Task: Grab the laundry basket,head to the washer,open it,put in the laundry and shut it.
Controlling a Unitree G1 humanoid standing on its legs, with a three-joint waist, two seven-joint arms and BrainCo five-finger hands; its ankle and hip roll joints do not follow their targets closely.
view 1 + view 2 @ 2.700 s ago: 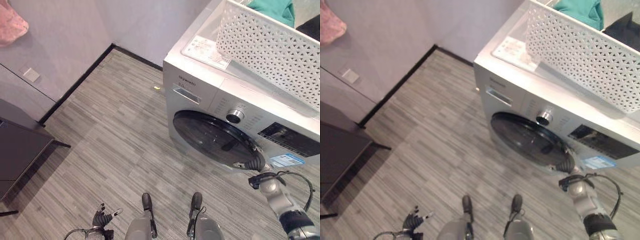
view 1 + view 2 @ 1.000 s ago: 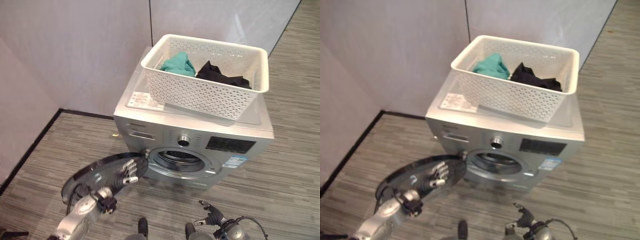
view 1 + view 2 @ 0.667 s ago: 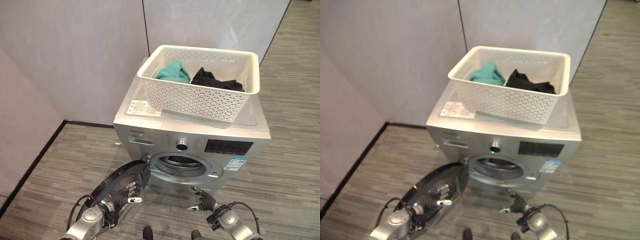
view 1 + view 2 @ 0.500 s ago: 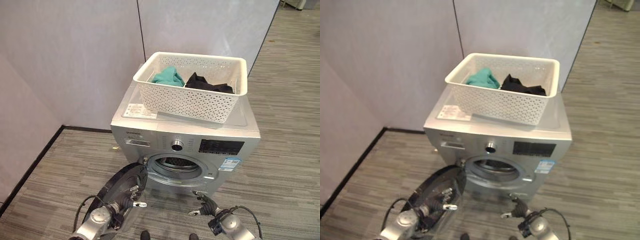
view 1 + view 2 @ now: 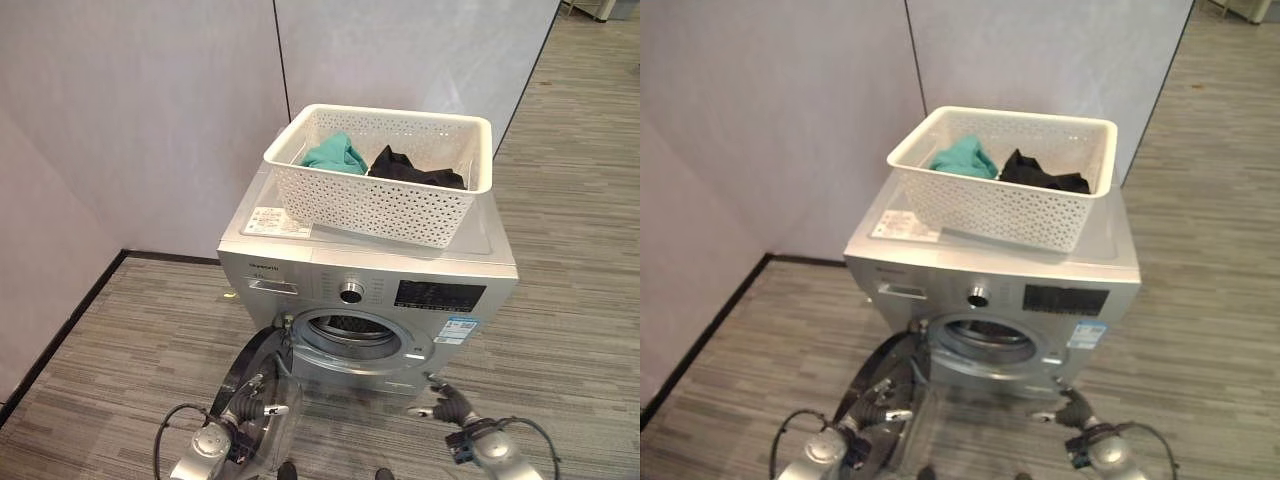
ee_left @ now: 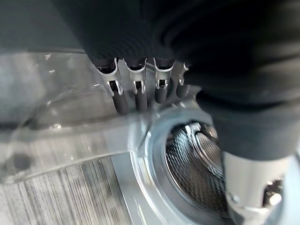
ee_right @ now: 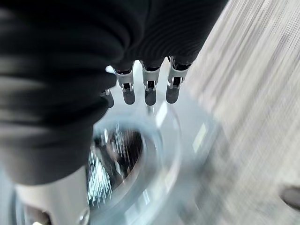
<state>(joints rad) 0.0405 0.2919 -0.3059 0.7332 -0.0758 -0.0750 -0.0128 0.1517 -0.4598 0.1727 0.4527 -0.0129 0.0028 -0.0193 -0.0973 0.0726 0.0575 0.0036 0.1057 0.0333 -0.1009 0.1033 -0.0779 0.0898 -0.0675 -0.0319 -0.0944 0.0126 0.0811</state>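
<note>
Your left robot hand (image 5: 252, 403), fingers straight, rests against the open washer door (image 5: 262, 362); right robot hand (image 5: 447, 404) moves, open, in front of the washer; laundry basket (image 5: 384, 178) atop the washer (image 5: 300, 268).

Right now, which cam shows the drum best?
Left wrist view: the drum is close up, its perforated metal wall clear past the door edge. Right wrist view shows it smeared. The eye views give just a dark opening in the washer front.
</note>
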